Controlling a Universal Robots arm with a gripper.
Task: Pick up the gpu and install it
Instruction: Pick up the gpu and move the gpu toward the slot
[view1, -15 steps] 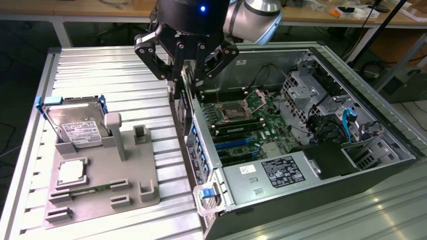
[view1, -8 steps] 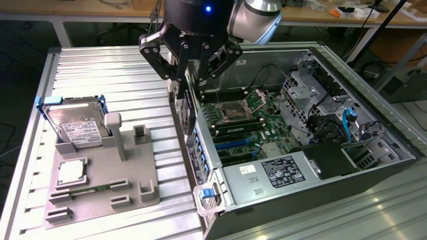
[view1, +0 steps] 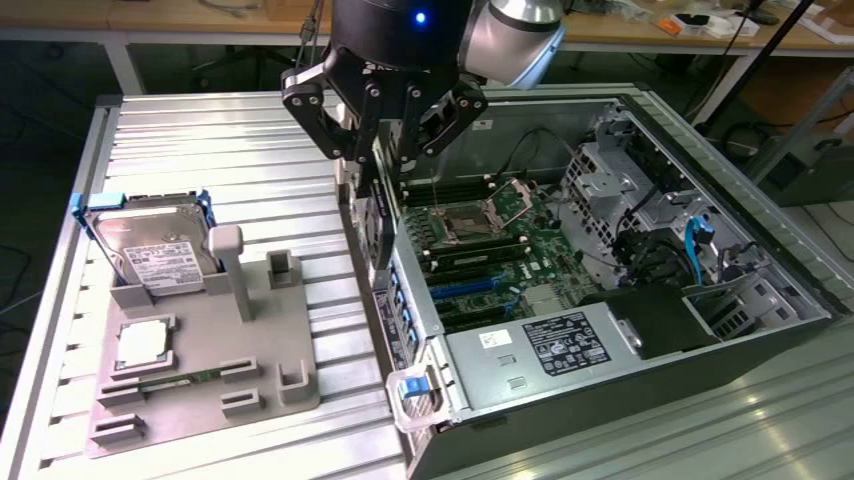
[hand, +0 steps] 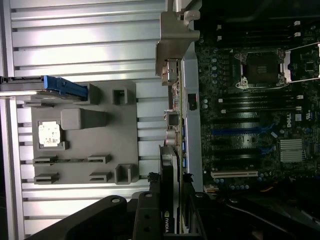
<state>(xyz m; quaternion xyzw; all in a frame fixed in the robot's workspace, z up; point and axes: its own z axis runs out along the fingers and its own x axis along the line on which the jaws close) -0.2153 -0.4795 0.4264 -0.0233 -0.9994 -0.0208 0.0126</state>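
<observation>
The gpu (view1: 378, 225) hangs edge-on as a thin dark card, with my gripper (view1: 384, 165) shut on its upper part. It hovers over the left wall of the open computer case (view1: 641, 400), at the edge of the motherboard (view1: 494, 240). In the wrist view the gpu (hand: 168, 165) runs away from my gripper (hand: 169, 202) and ends in its silvery bracket (hand: 175, 42). Blue expansion slots (hand: 240, 132) lie on the board beside the card. The card touches neither the board nor the slots.
A grey fixture tray (view1: 274, 330) on the slatted metal table (view1: 200, 140) holds a hard drive (view1: 154, 250) in a blue frame, a processor (view1: 143, 342) and a memory stick (view1: 174, 380). Inside the case are a power supply (view1: 561, 340), a drive cage (view1: 601, 180) and cables.
</observation>
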